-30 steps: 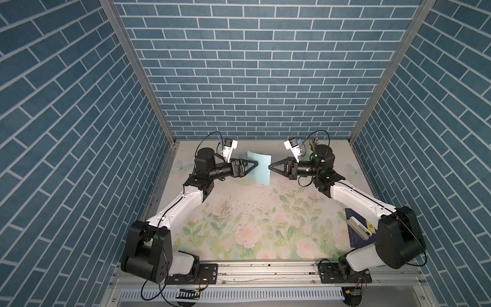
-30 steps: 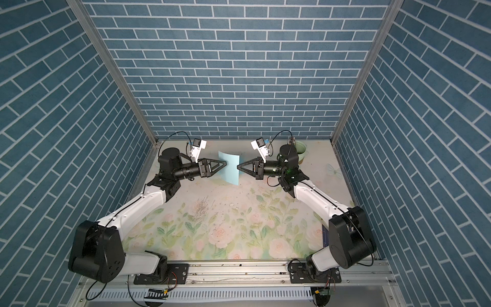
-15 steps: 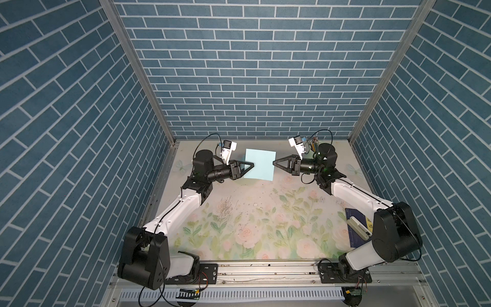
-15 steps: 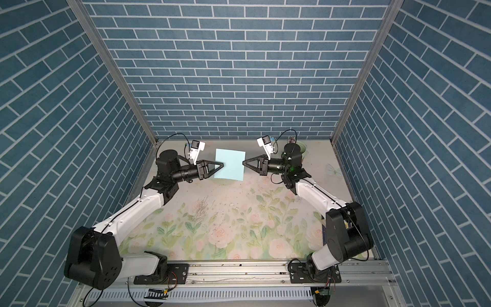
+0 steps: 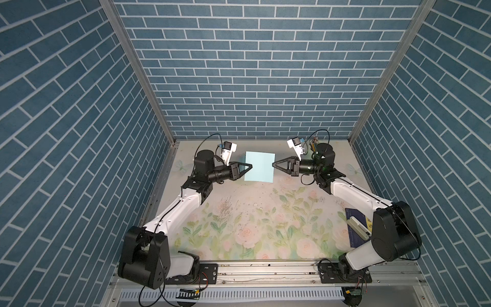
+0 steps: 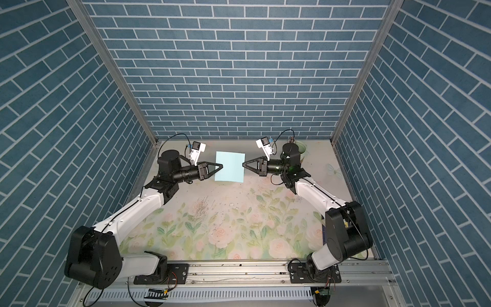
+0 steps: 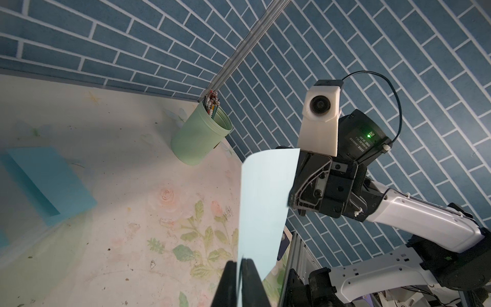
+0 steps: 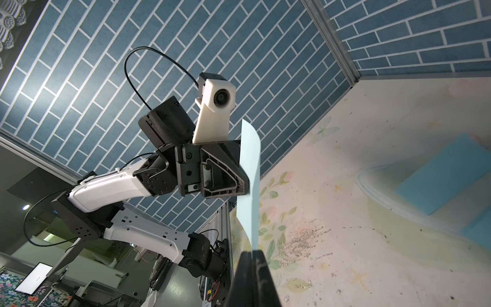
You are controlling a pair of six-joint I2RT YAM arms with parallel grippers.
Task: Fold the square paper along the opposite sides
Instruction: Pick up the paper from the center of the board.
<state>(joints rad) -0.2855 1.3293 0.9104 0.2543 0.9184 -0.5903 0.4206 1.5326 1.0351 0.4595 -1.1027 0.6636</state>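
The light blue square paper (image 5: 259, 167) (image 6: 229, 167) hangs in the air near the back of the table, stretched between both grippers. My left gripper (image 5: 251, 166) (image 6: 222, 166) is shut on the middle of its left edge. In the left wrist view the paper (image 7: 265, 199) runs straight out from between the closed jaws of my left gripper (image 7: 241, 261). My right gripper (image 5: 273, 164) (image 6: 243, 164) is shut on the opposite edge. In the right wrist view the paper (image 8: 251, 186) shows almost edge-on, slightly bowed, above my right gripper (image 8: 252, 252).
A green cup of pencils (image 7: 199, 138) (image 6: 301, 150) stands in the back right corner behind the right arm. A darker blue sheet (image 7: 50, 180) (image 8: 446, 175) lies on the floral mat below the held paper. A dark book (image 5: 356, 228) with a white object lies front right.
My left gripper has closed on the paper's left edge. Both arms moved slightly apart, and the paper turned from steeply tilted to lying broad and flat between them.
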